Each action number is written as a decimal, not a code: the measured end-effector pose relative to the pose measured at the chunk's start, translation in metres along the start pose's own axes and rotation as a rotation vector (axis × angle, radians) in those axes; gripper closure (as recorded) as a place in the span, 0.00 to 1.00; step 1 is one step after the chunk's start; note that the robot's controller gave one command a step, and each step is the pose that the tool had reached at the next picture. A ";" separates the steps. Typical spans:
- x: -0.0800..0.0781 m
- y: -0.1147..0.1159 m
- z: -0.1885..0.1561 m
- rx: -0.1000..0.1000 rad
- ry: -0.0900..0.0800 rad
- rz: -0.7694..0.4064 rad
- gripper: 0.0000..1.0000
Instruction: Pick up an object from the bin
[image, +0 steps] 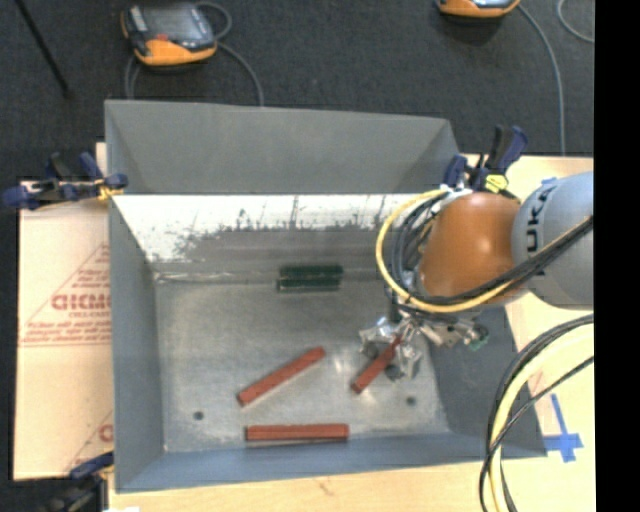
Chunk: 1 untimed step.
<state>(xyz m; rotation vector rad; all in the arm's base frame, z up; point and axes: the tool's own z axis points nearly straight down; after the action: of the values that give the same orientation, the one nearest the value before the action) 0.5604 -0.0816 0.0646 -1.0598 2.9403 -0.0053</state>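
Observation:
My gripper (392, 352) is low in the right part of the bin, under the orange cover. A short red-brown stick (372, 374) lies slanted right there, its upper end between the metal fingers and its lower end pointing down-left on the bin floor. Left of it a longer red-brown stick (281, 376) lies on a slant. A third red-brown stick (297, 433) lies flat along the front wall.
A dark green block (310, 277) rests near the back wall at mid-bin. The arm and its looped cables hang over the bin's right side.

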 end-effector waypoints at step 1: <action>0.001 0.000 -0.004 -0.003 0.005 -0.003 1.00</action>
<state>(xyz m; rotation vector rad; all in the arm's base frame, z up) 0.5592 -0.0822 0.0686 -1.0668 2.9437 -0.0039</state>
